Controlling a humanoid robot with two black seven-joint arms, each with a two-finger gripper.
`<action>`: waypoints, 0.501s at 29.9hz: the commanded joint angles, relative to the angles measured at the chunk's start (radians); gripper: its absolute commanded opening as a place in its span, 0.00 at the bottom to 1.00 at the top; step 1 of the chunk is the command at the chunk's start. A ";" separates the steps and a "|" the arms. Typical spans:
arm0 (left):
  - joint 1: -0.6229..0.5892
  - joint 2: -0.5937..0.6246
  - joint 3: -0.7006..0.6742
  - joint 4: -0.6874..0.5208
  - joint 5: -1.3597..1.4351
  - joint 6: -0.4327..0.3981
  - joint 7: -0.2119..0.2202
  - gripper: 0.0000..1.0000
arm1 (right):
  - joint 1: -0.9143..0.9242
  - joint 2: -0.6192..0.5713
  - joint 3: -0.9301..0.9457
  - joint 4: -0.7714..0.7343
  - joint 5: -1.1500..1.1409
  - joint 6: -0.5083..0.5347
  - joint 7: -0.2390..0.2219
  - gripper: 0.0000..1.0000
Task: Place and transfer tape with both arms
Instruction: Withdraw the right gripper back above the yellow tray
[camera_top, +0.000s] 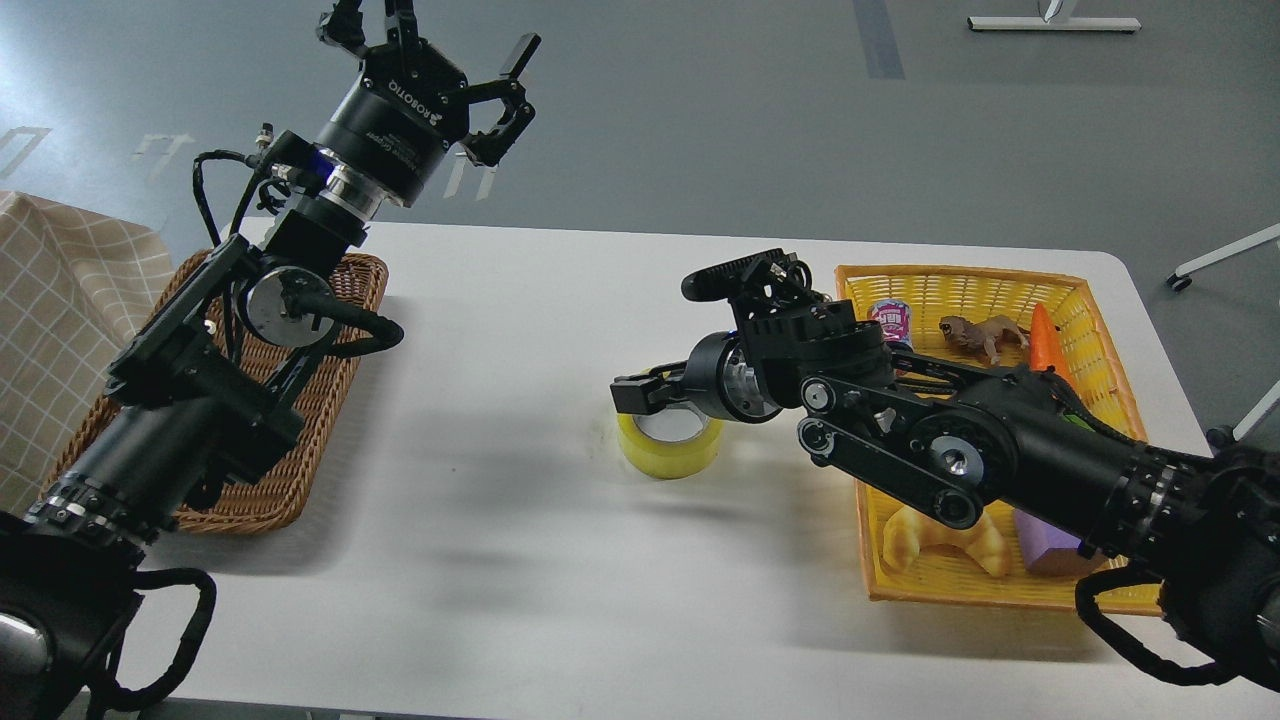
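- Tape (670, 442) lies flat on the white table (500, 520) at frame centre, directly under the right tool (640, 392), whose finger spread I cannot tell.
- Left tool (440, 60), upper left, is spread wide and empty, above a brown wicker tray (320, 420).

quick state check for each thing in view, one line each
tape: flat on the table, outside both baskets
right end effector: low at the tape's top, grip unclear
left end effector: raised, fingers spread, empty
yellow basket: holds toys and food
wicker tray: partly hidden by the left arm
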 joint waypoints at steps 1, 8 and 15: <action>0.000 0.001 -0.001 0.002 0.000 0.000 0.000 0.98 | -0.001 -0.078 0.043 0.059 0.002 0.000 0.000 0.96; 0.005 0.017 -0.001 0.008 0.000 0.000 0.000 0.98 | -0.014 -0.235 0.184 0.175 0.000 0.000 0.000 0.98; 0.005 0.029 0.002 0.008 0.006 0.000 0.003 0.98 | -0.141 -0.342 0.452 0.298 0.000 0.000 -0.002 0.98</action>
